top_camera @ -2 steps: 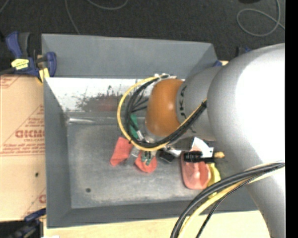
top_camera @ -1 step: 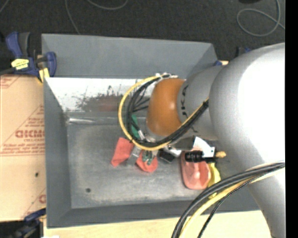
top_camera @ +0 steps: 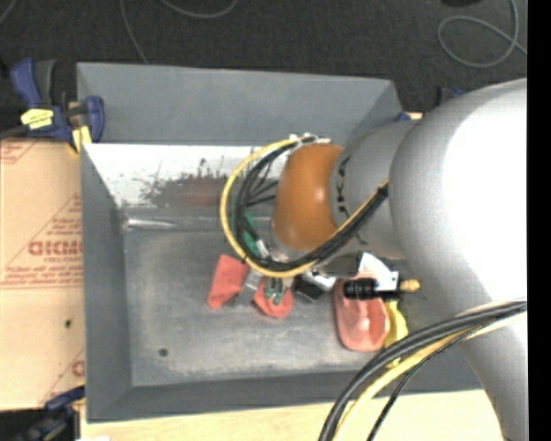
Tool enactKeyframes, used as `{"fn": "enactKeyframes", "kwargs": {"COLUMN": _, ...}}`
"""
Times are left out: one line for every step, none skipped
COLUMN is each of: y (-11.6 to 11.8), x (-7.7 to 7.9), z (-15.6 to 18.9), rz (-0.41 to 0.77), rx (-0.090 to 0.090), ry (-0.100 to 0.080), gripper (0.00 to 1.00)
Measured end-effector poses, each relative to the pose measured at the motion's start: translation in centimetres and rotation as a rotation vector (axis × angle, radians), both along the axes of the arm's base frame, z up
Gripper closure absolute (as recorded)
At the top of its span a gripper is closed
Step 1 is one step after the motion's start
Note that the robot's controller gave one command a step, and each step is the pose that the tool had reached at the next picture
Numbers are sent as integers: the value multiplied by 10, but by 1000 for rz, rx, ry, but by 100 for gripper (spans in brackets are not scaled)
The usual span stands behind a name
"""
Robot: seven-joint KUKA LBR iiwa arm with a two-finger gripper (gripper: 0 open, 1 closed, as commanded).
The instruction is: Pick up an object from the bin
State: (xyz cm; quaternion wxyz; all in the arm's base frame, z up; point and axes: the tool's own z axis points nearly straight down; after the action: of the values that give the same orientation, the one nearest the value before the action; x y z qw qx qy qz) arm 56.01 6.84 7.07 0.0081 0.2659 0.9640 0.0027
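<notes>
Arm: The robot arm (top_camera: 441, 209) came into the grey bin (top_camera: 239, 108) from the right of the frame, with its orange wrist cover (top_camera: 303, 200) and looped cables (top_camera: 243, 200) over the middle of the bin floor.

Tool: The tool (top_camera: 274, 292) pointed downward just below the orange cover, near the centre of the frame and low in the bin. The wrist and cables masked it from above, so how far open it stood, and whether it had hold of anything, could not be told.

Task's thing: A small red crumpled piece (top_camera: 277, 307) lay on the bin floor directly beneath the tool, touching it or very nearly so. This made it the likeliest pick.

Neighbours: A second red scrap (top_camera: 225, 281) lay just left of the tool. A pink rounded lump (top_camera: 356, 327) sat to the lower right, with a black cylinder (top_camera: 367, 289) lying across its upper end.

Why so placed: The loose things lay close together, some of them overlapping. That probably called for the tool to come straight down on the red piece without crowding the scrap beside it.

Stage: Judging by the low wrist, the pick appeared to be at the point of the grasp, with no lift evident.
</notes>
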Motion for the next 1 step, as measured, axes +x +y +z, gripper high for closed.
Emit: {"fn": "enactKeyframes", "kwargs": {"y": 0, "x": 0, "z": 2, "rz": 1, "rx": 0, "ry": 1, "gripper": 100}}
